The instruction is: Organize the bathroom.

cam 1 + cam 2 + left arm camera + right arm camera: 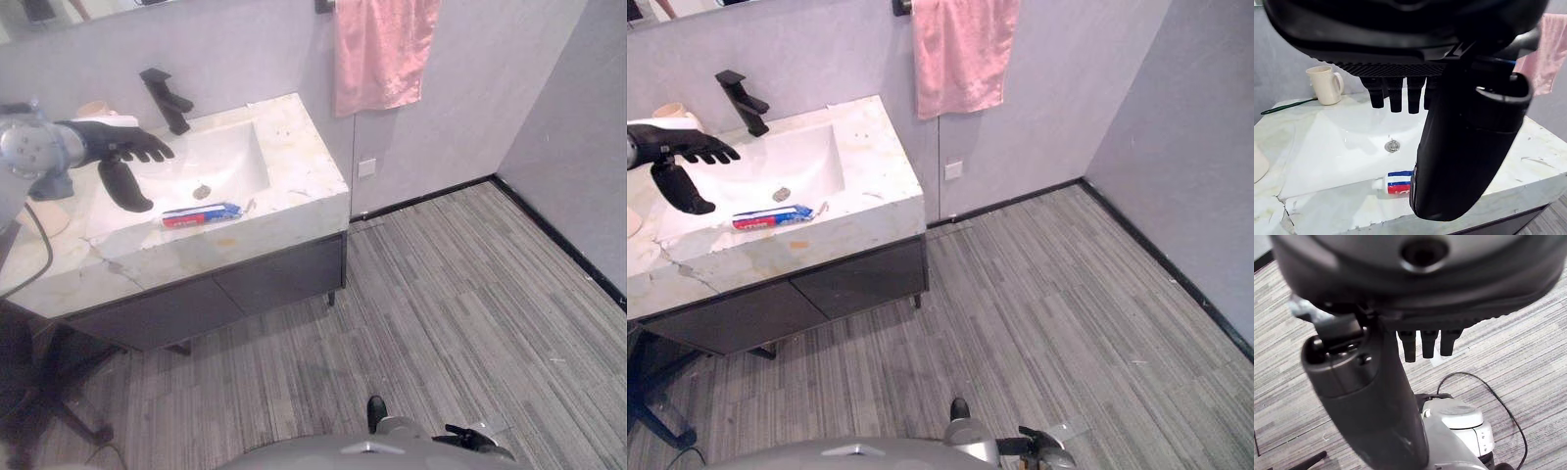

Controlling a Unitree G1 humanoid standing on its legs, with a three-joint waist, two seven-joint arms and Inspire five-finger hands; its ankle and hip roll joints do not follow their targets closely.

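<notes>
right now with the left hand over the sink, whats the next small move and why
Probably lower the left hand toward the toothpaste tube lying on the counter's front edge by the basin. The hand hovers open above the basin, holding nothing, and the tube lies loose just below and in front of it. The cup stands behind the basin.

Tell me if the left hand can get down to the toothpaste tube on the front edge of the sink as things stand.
Probably yes. The left hand hovers open over the basin, and the toothpaste tube lies just below and in front of it with nothing between them. The tap and the cup stand further back.
</notes>
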